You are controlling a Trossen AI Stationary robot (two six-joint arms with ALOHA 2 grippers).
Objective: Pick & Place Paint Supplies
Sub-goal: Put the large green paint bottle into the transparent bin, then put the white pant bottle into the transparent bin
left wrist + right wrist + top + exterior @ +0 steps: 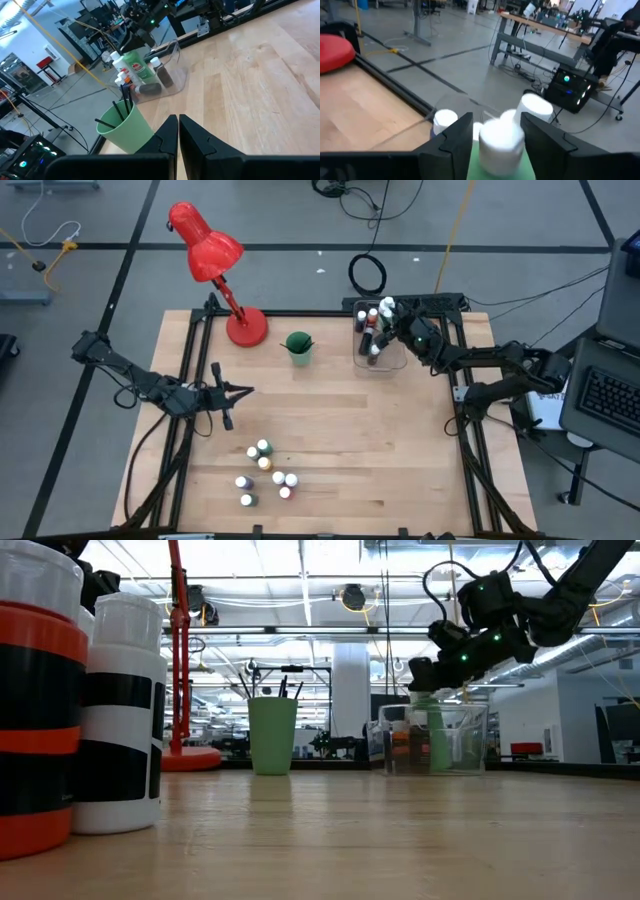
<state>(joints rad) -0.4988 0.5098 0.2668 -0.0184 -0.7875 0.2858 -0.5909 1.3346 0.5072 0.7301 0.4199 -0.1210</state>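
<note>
So we've got the right gripper (388,311) up over the clear bin (392,361) at the far right of the table (400,430). In its own wrist view the jaws stand apart on either side of the white cap of the green bottle (500,145), which is standing upright in the bin. We can't tell if the pads are touching it or just off it. The white bottle (116,60) is right beside the green one, and a few small paint bottles (161,71) are in the bin with them.

The left gripper (240,392) hangs over the left side of the table, jaws pinched together with nothing between them.

The rest of the small bottles (266,476), about seven of them, are grouped on the near middle of the table, well apart from the bin. The brushes (285,688) are poking out of the green cup (298,346), which stands at the far edge between the red lamp (215,262) and the bin.

In the low view two of the small bottles, a white-and-black one and an orange-and-black one, fill the left side of the picture.
</note>
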